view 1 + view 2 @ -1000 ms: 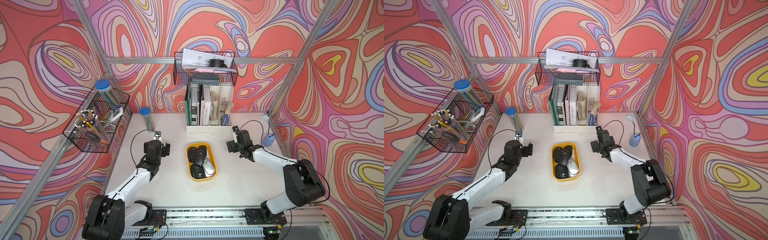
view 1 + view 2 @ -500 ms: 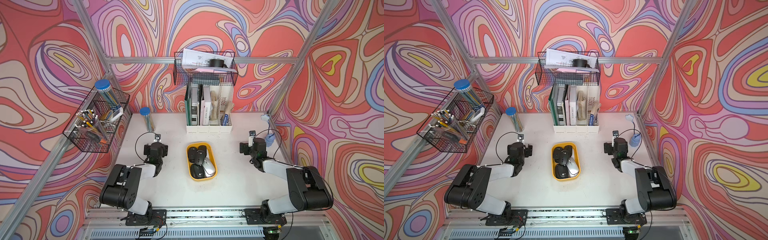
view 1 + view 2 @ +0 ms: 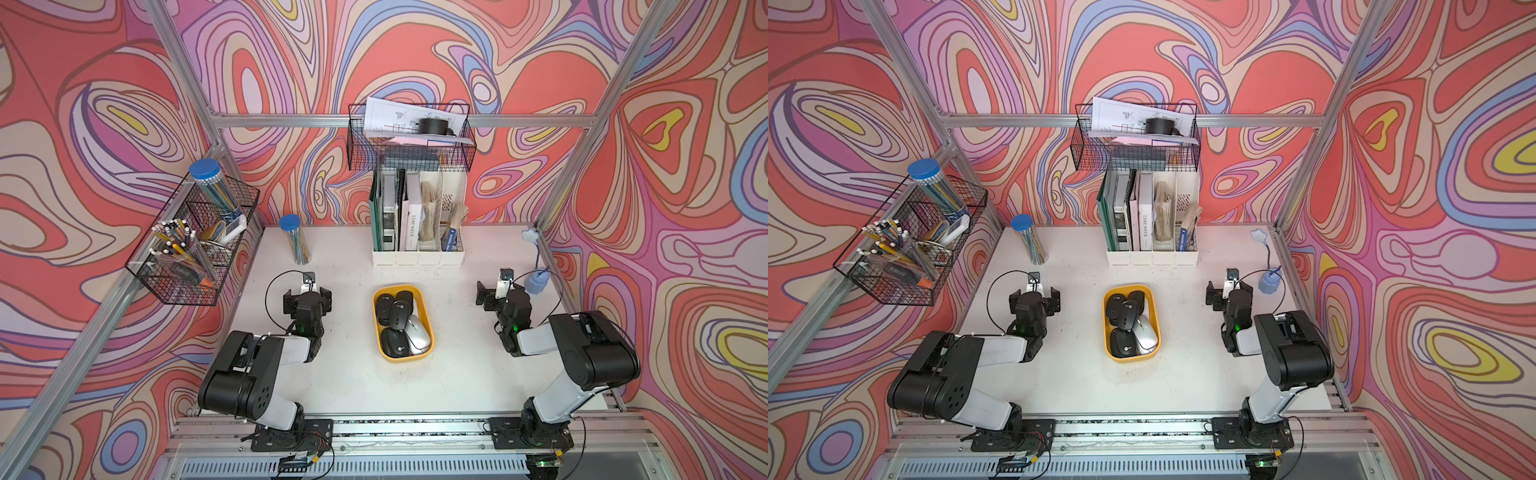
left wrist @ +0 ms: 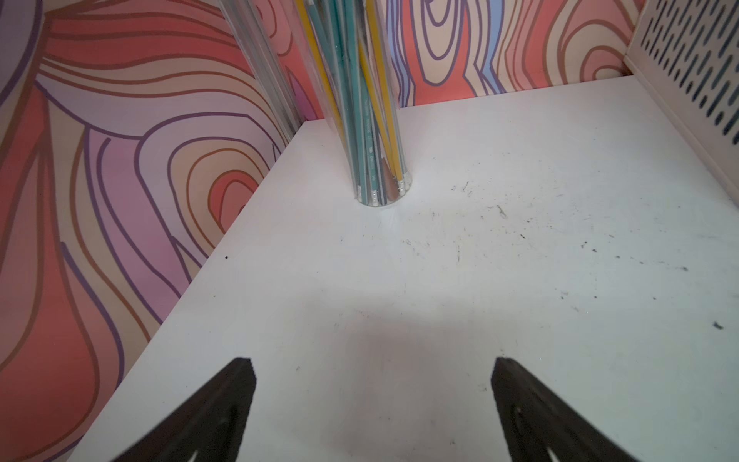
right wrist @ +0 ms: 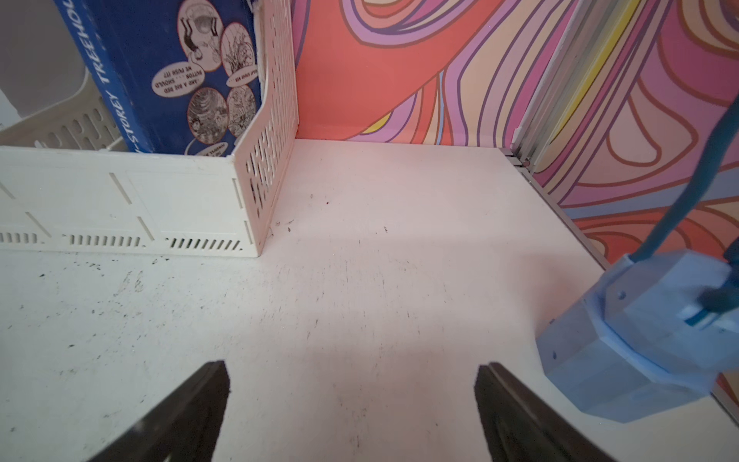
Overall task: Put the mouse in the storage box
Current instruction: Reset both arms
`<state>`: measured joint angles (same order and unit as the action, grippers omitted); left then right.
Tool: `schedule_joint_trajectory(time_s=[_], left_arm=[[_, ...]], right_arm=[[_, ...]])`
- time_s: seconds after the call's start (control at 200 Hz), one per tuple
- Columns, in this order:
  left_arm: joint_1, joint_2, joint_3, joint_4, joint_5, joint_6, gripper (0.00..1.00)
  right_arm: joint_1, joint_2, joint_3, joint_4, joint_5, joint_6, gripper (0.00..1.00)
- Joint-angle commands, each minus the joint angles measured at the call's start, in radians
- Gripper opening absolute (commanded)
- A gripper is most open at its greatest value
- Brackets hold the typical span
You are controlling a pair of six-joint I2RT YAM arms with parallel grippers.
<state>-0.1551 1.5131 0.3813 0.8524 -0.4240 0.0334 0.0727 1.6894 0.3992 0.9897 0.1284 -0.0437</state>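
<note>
Both top views: storage box (image 3: 406,358) sits mid-table and holds what we count as four black mice (image 3: 398,321) plus a silver mouse (image 3: 418,335), piled and overlapping. We see no mouse loose on the table (image 3: 353,374). Left gripper (image 3: 308,297) and right gripper (image 3: 498,294) flank the box, well apart from it, jaws wide, nothing held.
Left wrist: fingers spread over bare table, pencil tube (image 4: 372,120) ahead.
Right wrist: same, empty. File organizer (image 5: 120,208) and lamp base (image 5: 648,332) ahead.
We'd rate a mouse as light and rigid with a slick domed shell. Pinch across the narrow flanks mid-body.
</note>
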Motion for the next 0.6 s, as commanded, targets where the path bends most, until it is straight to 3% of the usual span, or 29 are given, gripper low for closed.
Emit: schedule_joint_trajectory(time_s=[0.0,0.07,0.125,0.195,0.255,0.31,0.376,0.436,0.506,0.596], left_arm=[[0.034,-0.020,-0.002,0.008,0.128,-0.006,0.98],[0.067,-0.009,-0.051,0.071,0.209,-0.026,0.98],[0.072,0.069,-0.107,0.307,0.219,-0.002,0.98],[0.068,-0.002,-0.055,0.089,0.227,-0.028,0.98],[0.082,0.049,-0.028,0.118,0.258,-0.002,0.99],[0.095,0.012,0.003,-0.008,0.241,-0.045,0.99],[0.097,0.044,-0.021,0.095,0.238,-0.034,0.98],[0.097,0.016,-0.006,0.015,0.243,-0.046,0.99],[0.097,0.039,-0.019,0.083,0.243,-0.034,0.98],[0.097,0.021,-0.009,0.031,0.246,-0.042,0.99]], right_arm=[[-0.035,0.013,0.050,0.008,-0.043,0.035,0.98],[-0.040,0.012,0.055,-0.004,-0.036,0.042,0.98],[-0.041,0.008,0.059,-0.022,-0.035,0.044,0.98],[-0.041,0.009,0.061,-0.025,-0.025,0.049,0.98],[-0.040,0.011,0.061,-0.018,-0.024,0.047,0.98],[-0.040,0.012,0.060,-0.015,-0.023,0.048,0.98],[-0.040,0.013,0.060,-0.016,-0.023,0.048,0.98],[-0.041,0.012,0.061,-0.017,-0.023,0.048,0.98],[-0.040,0.012,0.061,-0.018,-0.023,0.048,0.98],[-0.041,0.012,0.059,-0.017,-0.023,0.049,0.98]])
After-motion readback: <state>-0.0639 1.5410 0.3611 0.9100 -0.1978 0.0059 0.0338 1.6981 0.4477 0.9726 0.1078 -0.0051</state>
